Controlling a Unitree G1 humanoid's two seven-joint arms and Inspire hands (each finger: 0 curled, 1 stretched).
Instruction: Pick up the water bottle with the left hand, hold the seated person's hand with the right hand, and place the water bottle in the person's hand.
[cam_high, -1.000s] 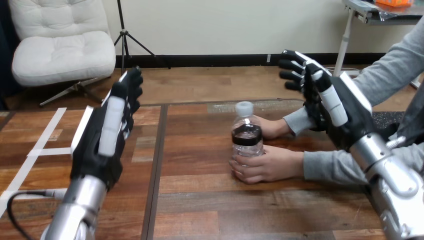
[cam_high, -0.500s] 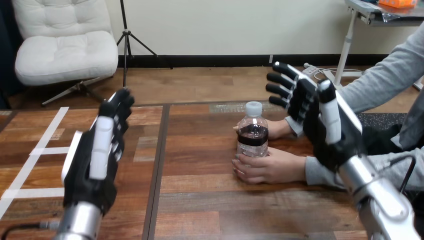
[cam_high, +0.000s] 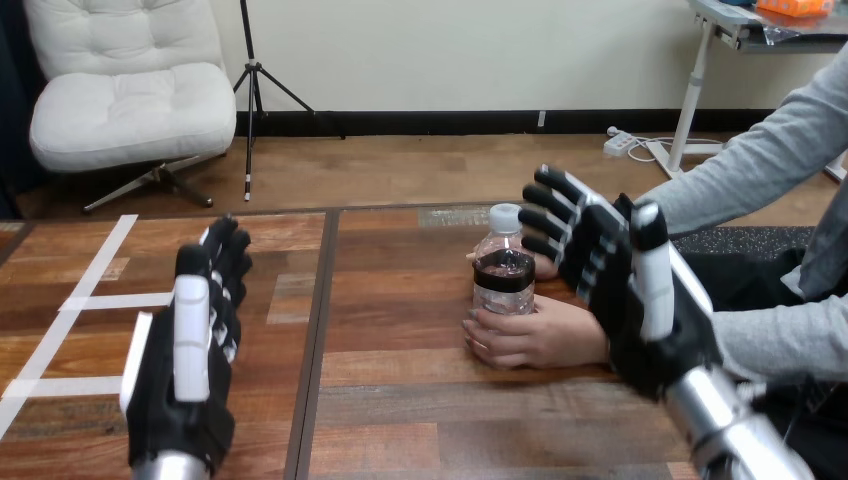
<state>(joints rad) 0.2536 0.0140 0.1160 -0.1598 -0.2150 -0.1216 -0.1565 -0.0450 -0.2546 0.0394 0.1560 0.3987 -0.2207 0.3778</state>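
A clear water bottle (cam_high: 502, 267) with a white cap and a dark label stands upright on the wooden table (cam_high: 420, 400) at centre. The person's two hands flank it: the nearer hand (cam_high: 535, 333) rests on the table against its base, and the farther hand (cam_high: 546, 264) lies behind it, mostly hidden by my right hand. My right hand (cam_high: 625, 290) is open with fingers spread, raised just right of the bottle, above the person's hands. My left hand (cam_high: 190, 360) is open, edge-on, raised at the left, well away from the bottle.
White tape strips (cam_high: 70, 310) mark the table's left part. A dark seam (cam_high: 312, 330) runs front to back between my left hand and the bottle. The person's grey sleeves (cam_high: 770, 330) come in from the right edge.
Both my hands have sunk lower. My right hand has come down and left, closer to the bottle and over the person's hands. Bottle and person's hands stay put.
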